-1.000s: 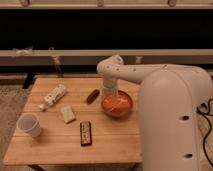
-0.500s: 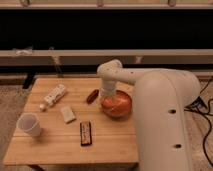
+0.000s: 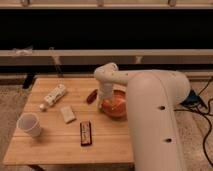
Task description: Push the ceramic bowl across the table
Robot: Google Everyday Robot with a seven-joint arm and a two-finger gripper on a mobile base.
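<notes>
**Fingers down at the bowl's left rim**

They stand apart. The gripper [image 3: 105, 101] meets the left side of the ceramic bowl [image 3: 119, 105], which sits right of centre on the worktop [image 3: 55, 147]. A white paper cup [image 3: 29, 125] stands upright at front left.

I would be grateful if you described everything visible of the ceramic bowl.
The ceramic bowl is round, shallow and orange-red, with faint pale marks inside. It sits upright on the right half of the table, as pictured. The gripper is at its left rim, and whether they touch is unclear. The arm hides its right edge.
</notes>
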